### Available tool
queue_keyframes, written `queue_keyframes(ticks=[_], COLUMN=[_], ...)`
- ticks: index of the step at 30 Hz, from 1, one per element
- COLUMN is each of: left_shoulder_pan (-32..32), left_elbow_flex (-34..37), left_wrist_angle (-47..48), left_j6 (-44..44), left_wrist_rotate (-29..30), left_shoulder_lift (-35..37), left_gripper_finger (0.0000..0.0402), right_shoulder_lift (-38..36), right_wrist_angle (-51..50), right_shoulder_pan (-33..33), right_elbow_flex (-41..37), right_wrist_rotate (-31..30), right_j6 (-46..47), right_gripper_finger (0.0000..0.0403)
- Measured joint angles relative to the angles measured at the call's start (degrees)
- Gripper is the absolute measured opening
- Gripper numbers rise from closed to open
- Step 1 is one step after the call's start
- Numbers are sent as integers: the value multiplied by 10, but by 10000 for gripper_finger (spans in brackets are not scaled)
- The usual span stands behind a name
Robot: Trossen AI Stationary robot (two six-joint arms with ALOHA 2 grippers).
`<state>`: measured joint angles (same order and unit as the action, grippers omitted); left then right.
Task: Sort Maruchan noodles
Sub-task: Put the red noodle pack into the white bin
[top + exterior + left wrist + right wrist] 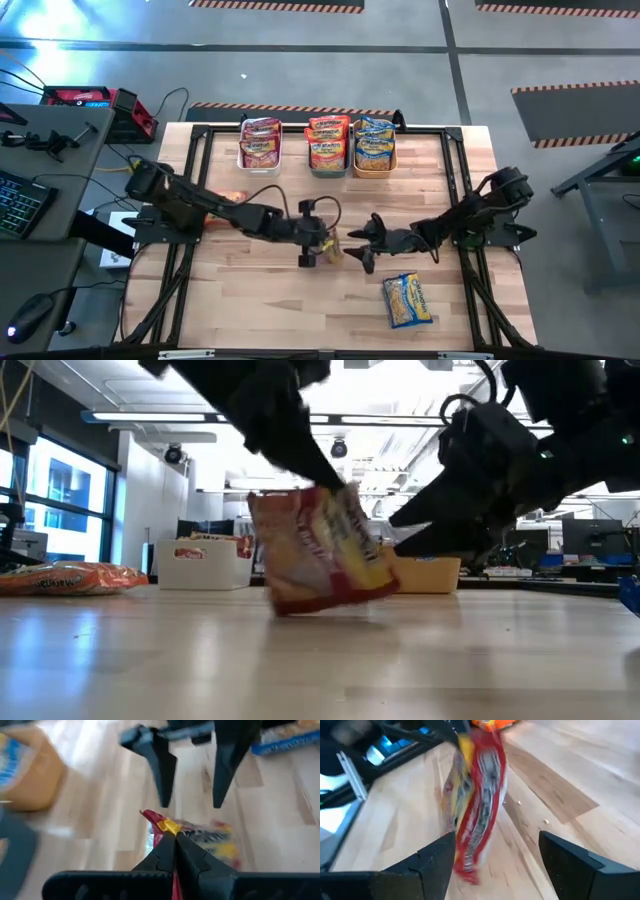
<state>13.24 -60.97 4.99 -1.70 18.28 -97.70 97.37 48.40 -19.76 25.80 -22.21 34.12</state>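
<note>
From above, the red and yellow noodle packet [330, 250] was only a small bright spot near the middle of the table [250, 310], mostly hidden under the left gripper [318, 248]. The low view showed much more: the packet [322, 550] stood up on its edge, tilted, with its bottom corner touching the wood. The left wrist view showed the left gripper's two fingers [175, 855] pressed tight together on the top edge of that packet [200, 832]. The right wrist view showed the packet [477, 800] hanging just in front of the right gripper [497, 855], whose jaws were wide apart and not touching it.

The left arm reached out long and low from its side of the table toward the packet. The right arm reached in from the other side, and the right gripper [362, 243] pointed at the packet, just beside it.

The view from above showed the three bins at the far edge of the table, past the packet: a white bin [259, 163] with pink-red packets, a teal bin [328, 170] with orange packets, and an orange bin [373, 168] with blue-and-yellow packets. A blue-and-yellow packet [407, 300] lay flat on the near side of the right gripper. An orange packet [65, 577] lay on the table by the left arm.
</note>
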Motion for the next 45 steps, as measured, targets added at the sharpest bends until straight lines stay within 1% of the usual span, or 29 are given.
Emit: queue_keyframes(ticks=[2, 5, 9, 13, 14, 18, 22, 25, 29, 32, 34, 37, 41, 45], left_shoulder_pan=[15, 36, 55, 64, 64, 64, 64, 64, 64, 66, 70, 75, 84, 91], left_elbow_flex=[-1, 0, 0, 0, 0, 0, 0, 0, 0, 0, 0, 0, 0, -2], left_wrist_angle=[-5, 2, 0, -2, -3, -5, -5, -6, -6, -6, -5, -5, -3, -1], left_j6=[-4, -10, -10, -10, -10, -11, -12, -17, -22, -26, -26, -27, -28, -36], left_wrist_rotate=[35, 77, 103, 129, 135, 146, 165, 169, 170, 176, 186, 193, 216, 221], left_shoulder_lift=[10, 20, 25, 25, 25, 25, 25, 25, 25, 25, 25, 26, 28, 31], left_gripper_finger=[0, 0, 0, 0, 0, 0, 0, 0, 0, 0, 0, 0, 0, 0], right_shoulder_lift=[5, 10, 18, 44, 54, 105, 154, 186, 221, 232, 234, 234, 234, 234], right_wrist_angle=[23, 50, 51, 57, 65, 124, 158, 161, 162, 163, 164, 172, 184, 187], right_shoulder_pan=[-9, -13, -13, -10, -8, -6, -5, -5, -5, -5, -9, -17, -27, -33], right_elbow_flex=[-1, 2, 10, 18, 20, 39, 67, 93, 123, 134, 135, 135, 135, 135], right_wrist_rotate=[-14, -2, -3, -33, -31, 9, 16, -8, -59, -88, -98, -119, -132, -121], right_j6=[-30, -45, -79, -124, -128, -148, -151, -151, -151, -154, -163, -179, -207, -223], right_gripper_finger=[268, 268, 268, 268, 268, 268, 268, 268, 268, 265, 253, 221, 154, 81])
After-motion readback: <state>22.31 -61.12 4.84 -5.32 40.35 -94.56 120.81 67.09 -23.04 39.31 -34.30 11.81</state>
